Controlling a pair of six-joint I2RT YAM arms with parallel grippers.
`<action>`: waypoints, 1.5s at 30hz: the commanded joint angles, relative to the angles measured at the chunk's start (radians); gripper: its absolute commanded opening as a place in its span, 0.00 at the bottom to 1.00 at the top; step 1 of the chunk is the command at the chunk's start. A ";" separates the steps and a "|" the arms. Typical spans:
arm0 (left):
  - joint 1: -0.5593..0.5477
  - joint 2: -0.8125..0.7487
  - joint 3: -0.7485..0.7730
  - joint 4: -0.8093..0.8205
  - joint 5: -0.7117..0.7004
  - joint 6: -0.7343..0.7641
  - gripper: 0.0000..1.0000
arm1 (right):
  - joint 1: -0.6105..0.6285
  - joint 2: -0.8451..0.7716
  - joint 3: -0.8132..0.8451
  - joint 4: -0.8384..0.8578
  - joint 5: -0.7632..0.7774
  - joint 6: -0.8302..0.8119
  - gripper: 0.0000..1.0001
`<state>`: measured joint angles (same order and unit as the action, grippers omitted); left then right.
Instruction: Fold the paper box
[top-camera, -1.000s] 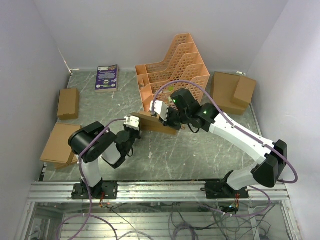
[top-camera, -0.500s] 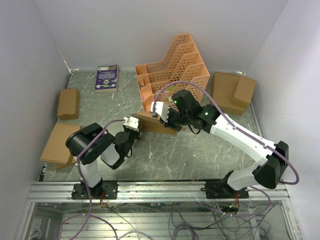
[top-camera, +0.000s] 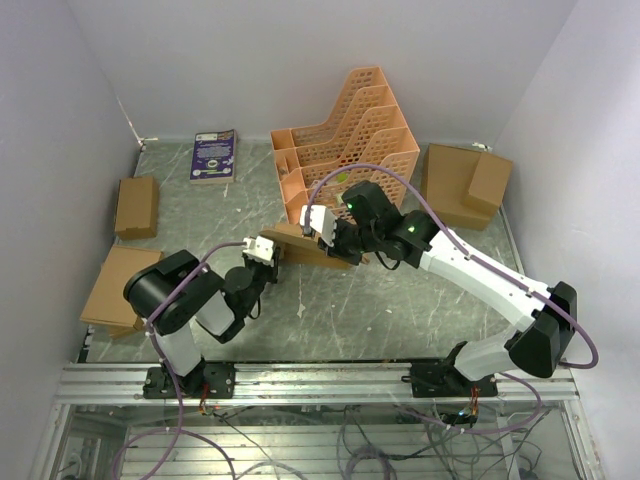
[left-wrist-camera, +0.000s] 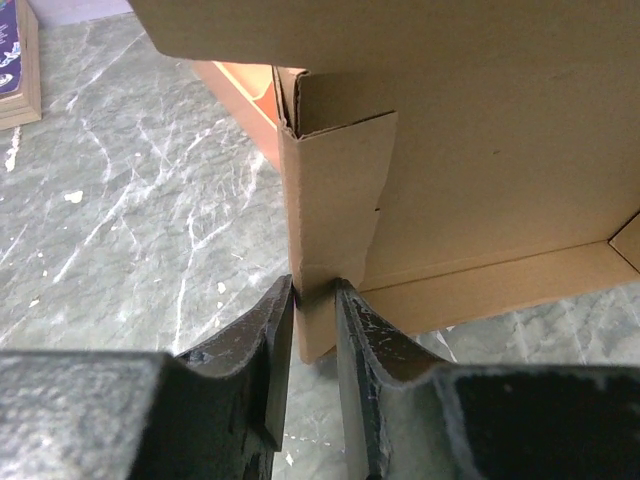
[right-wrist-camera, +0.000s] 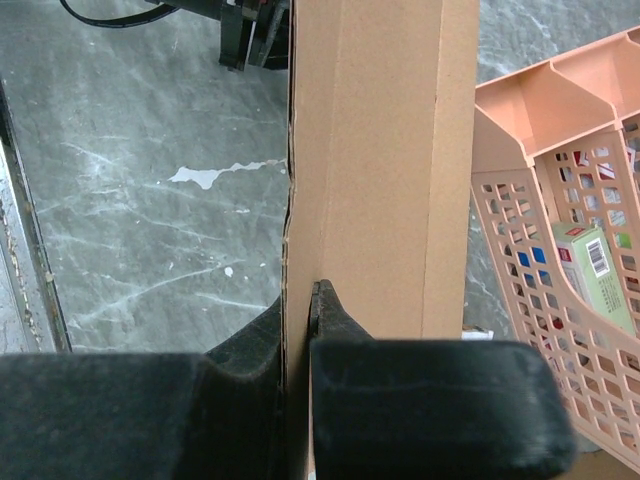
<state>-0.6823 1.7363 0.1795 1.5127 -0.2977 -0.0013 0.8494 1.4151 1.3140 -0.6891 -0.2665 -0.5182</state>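
Note:
The paper box (top-camera: 300, 243), brown cardboard and partly folded, is held off the table between both grippers in front of the orange rack. My left gripper (top-camera: 270, 252) is opening around a narrow folded corner flap at the box's left end; in the left wrist view the fingers (left-wrist-camera: 315, 290) are around that flap of the paper box (left-wrist-camera: 480, 150), whose inside wall and base fill the view. My right gripper (top-camera: 326, 236) is shut on the box's right part; in the right wrist view the fingers (right-wrist-camera: 298, 290) clamp one thin wall of the paper box (right-wrist-camera: 390, 150).
An orange lattice file rack (top-camera: 350, 135) stands right behind the box and shows in the right wrist view (right-wrist-camera: 560, 250). A purple book (top-camera: 213, 156) lies at the far left. Ready-made cardboard boxes sit on the left (top-camera: 136, 206), (top-camera: 118, 288) and back right (top-camera: 465, 185).
My left arm has drawn back a little to the left, its gripper still on the flap. The right gripper and the box have barely moved.

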 joint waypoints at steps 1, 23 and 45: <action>0.001 -0.026 -0.004 0.213 0.011 -0.016 0.34 | 0.019 -0.011 -0.026 -0.021 -0.052 0.006 0.00; 0.184 -0.038 -0.019 0.213 0.325 -0.136 0.36 | 0.019 0.005 -0.012 -0.031 -0.052 -0.002 0.00; 0.323 0.001 0.076 0.214 0.619 -0.213 0.42 | 0.019 0.015 0.006 -0.047 -0.077 -0.008 0.00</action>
<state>-0.3634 1.7294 0.2245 1.5082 0.2867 -0.2100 0.8593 1.4166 1.3056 -0.7181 -0.3035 -0.5171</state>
